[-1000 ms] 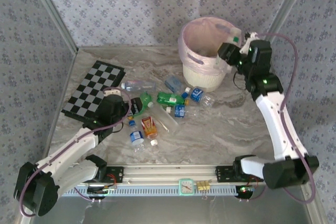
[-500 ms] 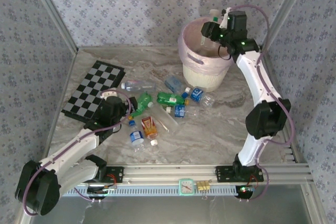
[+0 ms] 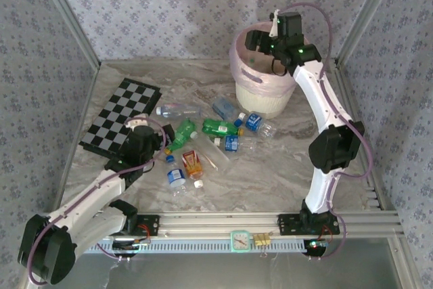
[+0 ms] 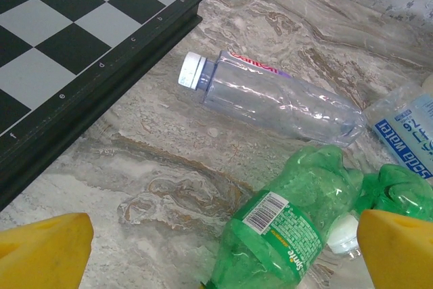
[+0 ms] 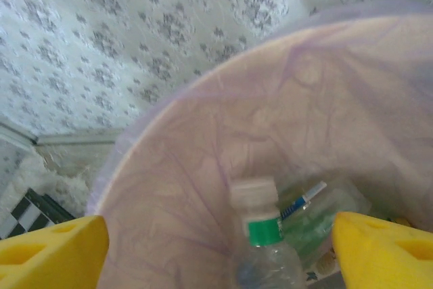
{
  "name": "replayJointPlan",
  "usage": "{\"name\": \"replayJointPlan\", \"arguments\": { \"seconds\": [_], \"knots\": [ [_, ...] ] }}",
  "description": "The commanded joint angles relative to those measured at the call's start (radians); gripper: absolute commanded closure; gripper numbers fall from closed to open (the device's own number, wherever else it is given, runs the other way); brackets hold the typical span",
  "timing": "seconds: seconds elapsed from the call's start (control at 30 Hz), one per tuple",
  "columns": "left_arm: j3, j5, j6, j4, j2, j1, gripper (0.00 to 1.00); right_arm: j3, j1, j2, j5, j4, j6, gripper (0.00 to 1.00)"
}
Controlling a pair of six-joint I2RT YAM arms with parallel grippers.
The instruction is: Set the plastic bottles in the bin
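Observation:
Several plastic bottles lie mid-table: a green Sprite bottle [image 3: 181, 133] [image 4: 291, 228], a clear one [image 3: 177, 109] [image 4: 277, 99], another green one [image 3: 218, 126], blue-labelled ones [image 3: 252, 123] and an orange-red one [image 3: 193, 162]. My left gripper [image 3: 162, 141] [image 4: 223, 255] is open low over the table, its yellow fingers either side of the Sprite bottle without touching it. My right gripper [image 3: 257, 40] [image 5: 223, 245] is open above the pink-lined white bin [image 3: 238, 69] [image 5: 189, 167]. A clear bottle with a white cap and green band [image 5: 260, 235] sits blurred between its wide-spread fingers, touching neither.
A black-and-white checkered board [image 3: 122, 116] [image 4: 61, 32] lies left of the bottles, close to my left gripper. A blue-labelled soda water bottle [image 4: 406, 133] lies beside the Sprite one. More litter lies at the bin's bottom. Patterned walls close in the table.
My right arm swung from the bin's right side to over its mouth, carrying the white-capped bottle, and its fingers have spread apart. My left gripper edged slightly away from the green bottle.

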Motion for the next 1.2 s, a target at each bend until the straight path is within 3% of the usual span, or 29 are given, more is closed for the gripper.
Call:
{"name": "replayJointPlan", "arguments": {
  "seconds": [0.0, 0.2, 0.37, 0.67, 0.93, 1.17],
  "knots": [
    [0.021, 0.004, 0.002, -0.047, -0.026, 0.006, 0.0, 0.037, 0.006, -0.05, 0.046, -0.031, -0.045, 0.07],
    [0.028, 0.014, -0.004, -0.109, -0.064, 0.006, 0.0, -0.076, 0.041, -0.191, 0.087, 0.008, -0.085, 0.0],
    [0.045, 0.057, -0.018, -0.189, -0.082, 0.006, 0.0, -0.356, 0.073, -0.389, 0.106, 0.147, -0.084, 0.0],
    [0.023, 0.233, -0.101, -0.357, -0.082, -0.009, 0.0, -0.796, 0.136, -0.653, 0.085, 0.31, -0.056, 0.0],
    [-0.044, 0.216, -0.282, -0.407, -0.134, -0.187, 0.0, -1.052, 0.174, -0.782, 0.202, 0.369, 0.002, 0.0],
    [-0.063, 0.191, -0.381, -0.426, -0.055, -0.311, 0.0, -1.19, 0.176, -0.87, 0.229, 0.424, 0.058, 0.0]
  ]
}}
